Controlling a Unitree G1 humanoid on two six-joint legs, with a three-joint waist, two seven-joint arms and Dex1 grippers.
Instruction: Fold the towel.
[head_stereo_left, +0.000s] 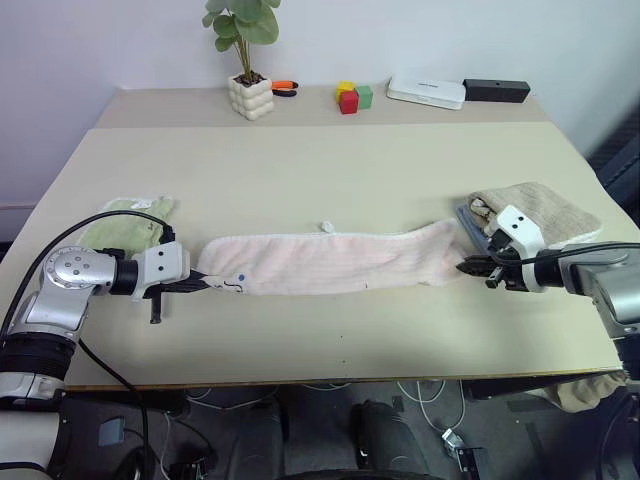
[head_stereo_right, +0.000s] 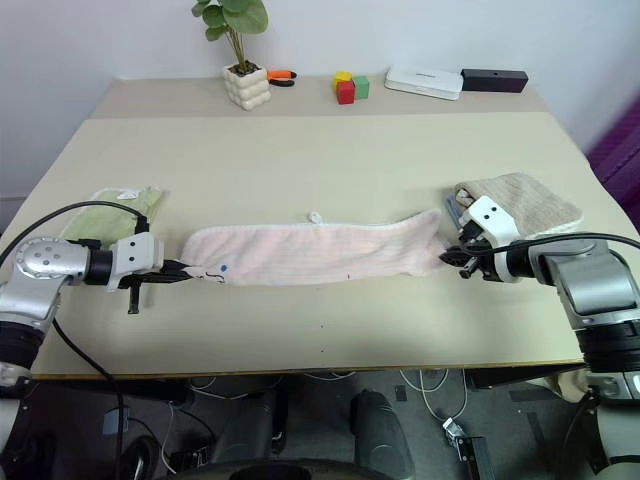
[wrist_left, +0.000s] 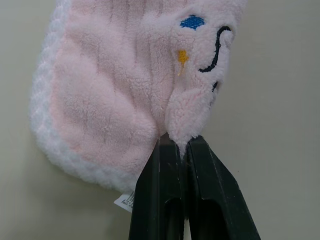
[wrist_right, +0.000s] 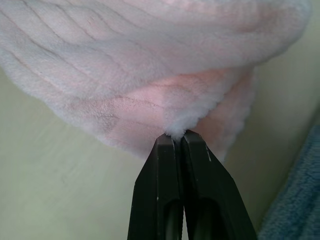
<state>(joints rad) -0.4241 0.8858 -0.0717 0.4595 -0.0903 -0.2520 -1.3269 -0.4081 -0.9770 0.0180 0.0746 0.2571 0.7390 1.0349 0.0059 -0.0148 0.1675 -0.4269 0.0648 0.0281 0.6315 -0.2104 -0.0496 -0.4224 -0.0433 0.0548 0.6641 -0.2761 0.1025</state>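
Beige tabletop (head_stereo_left: 320, 180): long pale pink terry towel (head_stereo_left: 330, 264) stretched between left gripper (head_stereo_left: 203, 284) and right gripper (head_stereo_left: 468, 266), each pinched on an end. Ends best lifted evenly, brought together.

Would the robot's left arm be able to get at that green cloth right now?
Probably not yet: the green cloth lies close beside the left tool with nothing between, but that tool is shut on the towel and would have to let go first.
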